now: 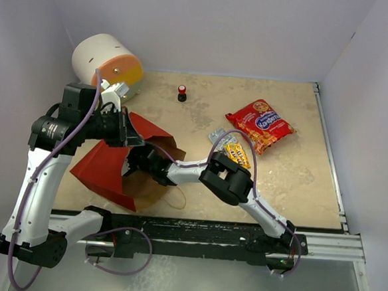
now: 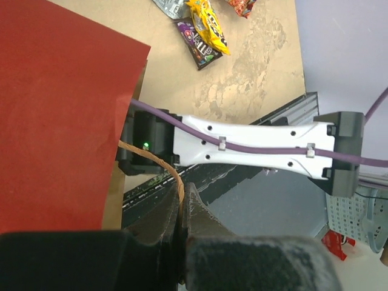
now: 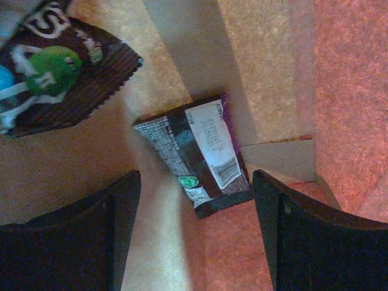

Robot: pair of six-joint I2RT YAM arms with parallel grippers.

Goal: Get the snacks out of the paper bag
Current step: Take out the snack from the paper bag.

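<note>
Snacks are seen in two places. On the table, to the right of the paper bag, a red chip bag is laid flat. Just beside its near-left edge a silver packet and a yellow packet are clustered. In the left wrist view a purple-brown packet is shown touching the yellow one. Two more are found inside the paper bag: a brown packet printed with a green figure, and a dark packet with a white barcode label. Both are laid flat on the kraft floor, apart from each other.

The paper bag is tipped on its side at the left of the table, its mouth turned toward the right arm. One twine handle is pinched between the fully closed fingers of the left gripper. The other handle is draped on the table at the mouth. The right gripper is pushed into the mouth with its jaws spread wide, and nothing is held. The dark packet is framed in the gap just beyond the fingertips; whether it is touched cannot be told.

At the far left corner a white cylinder is seen, and a small red-and-black knob is set near the far edge.
</note>
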